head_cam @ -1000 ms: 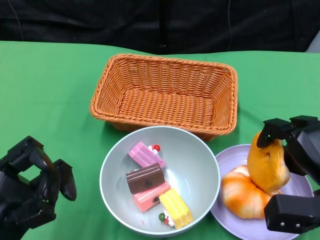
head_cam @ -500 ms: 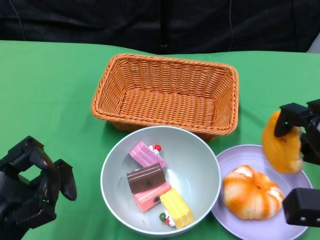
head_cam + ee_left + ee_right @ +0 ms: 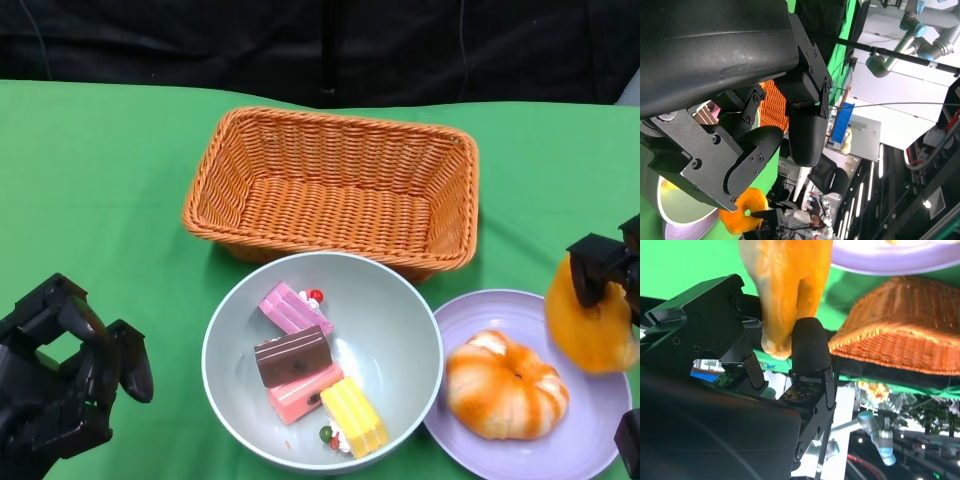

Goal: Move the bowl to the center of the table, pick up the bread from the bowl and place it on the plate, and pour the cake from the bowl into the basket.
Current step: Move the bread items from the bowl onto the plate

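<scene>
The right robot hand (image 3: 612,285) has lifted its orange bread piece (image 3: 590,325) off the plate (image 3: 520,380) toward the table's right edge, still pinching it between its fingers; the round bread (image 3: 505,385) now lies alone there. The left robot hand (image 3: 65,375) stays curled, empty, left of the bowl (image 3: 395,310) holding the cakes (image 3: 305,365).

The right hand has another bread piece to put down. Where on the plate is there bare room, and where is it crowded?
The plate is bare along its right side and far rim, under the held bread in the right hand. Its left middle is taken by the round bread, close to the bowl.
</scene>
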You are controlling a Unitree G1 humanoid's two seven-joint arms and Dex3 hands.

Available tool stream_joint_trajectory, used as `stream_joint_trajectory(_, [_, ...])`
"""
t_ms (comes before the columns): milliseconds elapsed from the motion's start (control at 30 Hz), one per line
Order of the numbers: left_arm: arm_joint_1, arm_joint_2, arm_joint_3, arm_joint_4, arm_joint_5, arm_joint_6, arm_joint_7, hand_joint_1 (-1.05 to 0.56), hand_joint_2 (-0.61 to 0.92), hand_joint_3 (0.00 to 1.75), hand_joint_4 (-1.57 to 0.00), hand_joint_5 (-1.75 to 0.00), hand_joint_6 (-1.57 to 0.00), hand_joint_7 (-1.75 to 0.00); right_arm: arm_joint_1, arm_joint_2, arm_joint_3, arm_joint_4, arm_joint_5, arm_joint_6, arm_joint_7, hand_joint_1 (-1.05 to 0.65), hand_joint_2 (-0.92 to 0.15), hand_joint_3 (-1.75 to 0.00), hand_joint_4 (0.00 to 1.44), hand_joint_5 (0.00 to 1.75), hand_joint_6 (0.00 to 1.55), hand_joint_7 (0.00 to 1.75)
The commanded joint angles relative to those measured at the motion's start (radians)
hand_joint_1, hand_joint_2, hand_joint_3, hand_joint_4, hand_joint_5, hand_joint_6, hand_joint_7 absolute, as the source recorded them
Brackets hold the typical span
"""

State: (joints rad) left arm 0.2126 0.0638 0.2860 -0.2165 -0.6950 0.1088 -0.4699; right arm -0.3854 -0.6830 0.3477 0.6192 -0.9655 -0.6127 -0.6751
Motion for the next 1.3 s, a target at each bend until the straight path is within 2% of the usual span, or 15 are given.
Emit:
stream_joint_trajectory(33, [0.003,0.012,0.004,-0.008,0.006,-0.007,0.0,-0.09,0.38,1.43,-0.9,-1.75,-0.83,-1.47,-0.012,0.02,0.018,0.042,0.008,-0.001,-0.032,0.02,-0.64,-0.48,0.74,1.75,0.58,1.75])
stream_joint_trajectory(233, [0.008,0.011,0.003,-0.018,0.004,0.0,0.008,-0.09,0.38,1.42,-0.9,-1.75,-0.82,-1.47,-0.025,0.057,0.051,0.105,-0.001,0.027,-0.059,-0.02,-0.79,-0.23,0.72,1.75,0.65,1.61])
stream_joint_trajectory(400, [0.013,0.01,0.003,-0.027,0.003,0.002,0.01,-0.1,0.37,1.42,-0.91,-1.75,-0.82,-1.48,-0.031,0.074,0.076,0.144,0.009,0.04,-0.055,-0.02,-0.84,-0.17,0.71,1.75,0.58,1.72])
stream_joint_trajectory(567, [0.014,0.009,0.004,-0.033,-0.006,0.005,0.007,-0.08,0.38,1.43,-0.91,-1.75,-0.82,-1.48,-0.014,0.076,0.082,0.127,0.045,0.04,0.006,-0.08,-0.91,-0.19,0.65,1.75,0.61,1.55])
stream_joint_trajectory(667, [0.016,0.007,0.002,-0.035,0.004,-0.004,0.009,-0.08,0.39,1.43,-0.9,-1.75,-0.82,-1.48,-0.001,0.072,0.088,0.101,0.045,0.054,0.016,-0.15,-0.92,-0.18,0.67,1.67,0.68,1.31])
stream_joint_trajectory(733, [0.016,0.008,0.002,-0.035,0.003,-0.001,0.009,-0.08,0.39,1.43,-0.9,-1.75,-0.82,-1.48,0.024,0.071,0.083,0.049,0.054,0.07,0.047,-0.17,-0.92,-0.17,0.67,1.65,0.71,1.25])
stream_joint_trajectory(767, [0.016,0.01,0.002,-0.036,0.001,0.002,0.009,-0.08,0.39,1.43,-0.9,-1.75,-0.82,-1.48,0.042,0.07,0.079,0.011,0.061,0.082,0.071,-0.34,-0.92,-0.16,0.71,1.27,0.67,0.87])
stream_joint_trajectory(800, [0.016,0.01,0.003,-0.037,-0.003,0.004,0.008,-0.09,0.39,1.43,-0.9,-1.75,-0.82,-1.47,0.068,0.068,0.073,-0.045,0.068,0.105,0.108,-0.43,-0.92,-0.16,0.78,0.98,0.74,0.52])
stream_joint_trajectory(833, [0.016,0.009,0.003,-0.037,-0.006,0.006,0.007,-0.09,0.39,1.43,-0.9,-1.75,-0.82,-1.47,0.087,0.067,0.067,-0.087,0.073,0.123,0.136,-0.54,-0.92,-0.2,0.77,0.56,0.72,0.22])
stream_joint_trajectory(867, [0.015,0.009,0.004,-0.036,-0.007,0.005,0.006,-0.09,0.39,1.43,-0.9,-1.75,-0.82,-1.47,0.105,0.069,0.062,-0.125,0.082,0.138,0.161,-0.57,-0.92,-0.22,0.77,0.39,0.71,0.12])
stream_joint_trajectory(933, [0.013,0.009,0.004,-0.033,-0.003,0.005,0.01,-0.09,0.38,1.42,-0.9,-1.75,-0.82,-1.47,0.137,0.074,0.051,-0.195,0.098,0.159,0.198,-0.64,-0.92,-0.24,0.55,0.12,0.56,0.03])
stream_joint_trajectory(1033, [0.011,0.01,0.002,-0.032,0.003,0.005,0.013,-0.09,0.37,1.43,-0.91,-1.75,-0.83,-1.47,0.168,0.081,0.038,-0.268,0.111,0.17,0.236,-0.72,-0.92,-0.29,0.27,0.01,0.41,0.0])
stream_joint_trajectory(1100, [0.011,0.007,0.0,-0.031,0.007,0.001,0.015,-0.09,0.37,1.43,-0.91,-1.75,-0.83,-1.47,0.186,0.088,0.028,-0.307,0.128,0.169,0.262,-0.74,-0.92,-0.31,0.15,0.0,0.36,0.0])
stream_joint_trajectory(1200, [0.01,0.004,-0.001,-0.028,0.006,0.0,0.012,-0.09,0.37,1.44,-0.91,-1.75,-0.83,-1.47,0.207,0.084,0.019,-0.358,0.137,0.171,0.3,-0.8,-0.92,-0.33,0.04,0.0,0.29,0.0])
stream_joint_trajectory(1300, [0.007,0.001,-0.002,-0.024,0.004,-0.004,0.008,-0.08,0.37,1.44,-0.91,-1.75,-0.83,-1.47,0.225,0.08,0.008,-0.403,0.146,0.174,0.342,-0.84,-0.92,-0.39,0.0,0.0,0.22,0.0])
